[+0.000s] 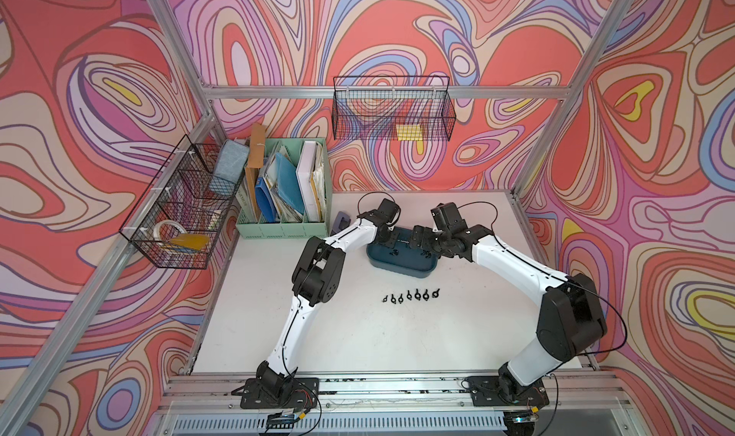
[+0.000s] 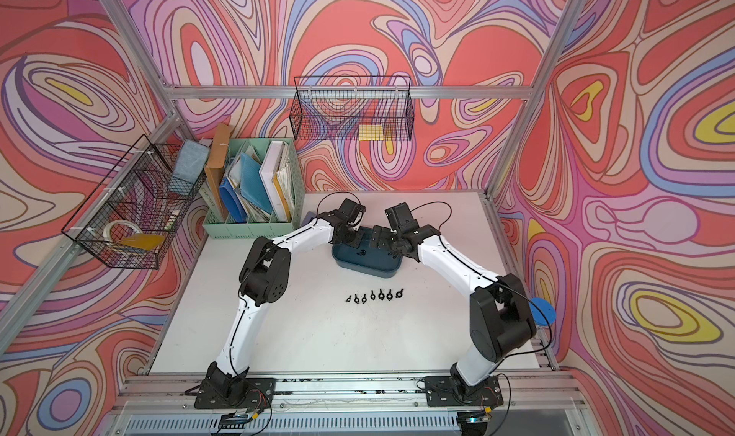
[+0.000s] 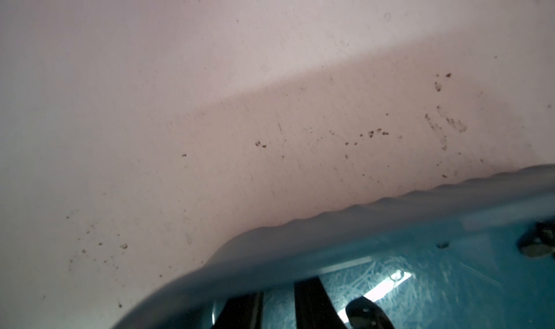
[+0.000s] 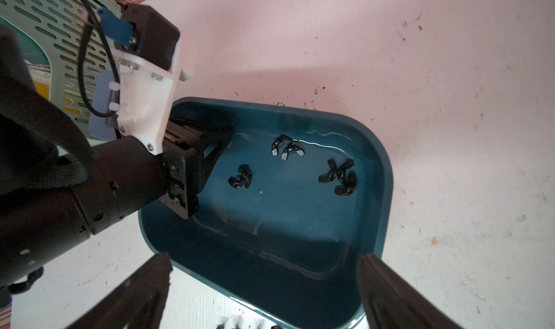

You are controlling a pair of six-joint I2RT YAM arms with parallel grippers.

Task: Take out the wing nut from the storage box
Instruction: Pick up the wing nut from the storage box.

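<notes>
The storage box (image 1: 413,270) (image 2: 368,270) is a dark teal tub on the white table, and both grippers are at it. Several black wing nuts (image 4: 240,179) lie on its floor. My left gripper (image 3: 277,290) (image 1: 391,242) reaches down into the box's left end. Its jaws stand a narrow gap apart with only bare teal floor between them. One wing nut (image 3: 368,312) lies just beside a finger. My right gripper (image 4: 265,258) (image 1: 419,239) hangs wide open over the box's right end, holding nothing.
A row of several wing nuts (image 1: 411,295) lies on the table in front of the box. A mint-green file organiser (image 1: 284,219) stands at the back left. Black wire baskets hang on the left wall (image 1: 175,211) and the back wall (image 1: 393,108).
</notes>
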